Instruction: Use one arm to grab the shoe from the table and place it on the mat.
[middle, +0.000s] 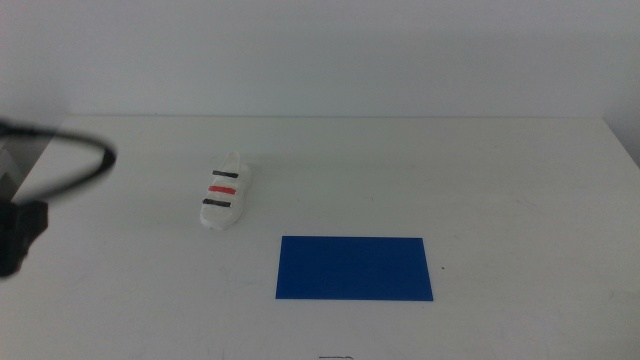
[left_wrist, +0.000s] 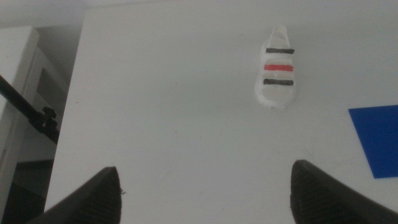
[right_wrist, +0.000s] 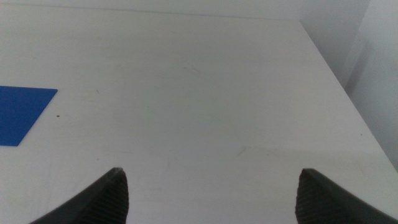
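Dark and blurred against the middle view's left edge, part of the left arm (middle: 22, 232) and its looping black cable (middle: 75, 160) sit closest to the lens, over the table's left margin. From its wrist view, the left gripper (left_wrist: 205, 186) has its two dark jaws spread wide with only bare tabletop between them; it touches nothing, and the table's left edge runs close beside it, dropping off to white furniture beyond.

Right of that arm lies the shoe (middle: 225, 192), a small white sneaker resting flat on the table (middle: 500, 170), its long axis running roughly front to back with a slight lean to the right at the far end. Three straps cross its top: black, red, black. Open white surface surrounds it on every side.

Further right and nearer the front edge lies the mat (middle: 355, 268), a thin, flat, deep-blue rectangle with its long side across the table, apart from the shoe.

Rightmost, the right gripper (right_wrist: 211, 190) hovers with jaws wide apart over smooth, bare white tabletop, near the table's right edge, a corner of the mat visible beyond it
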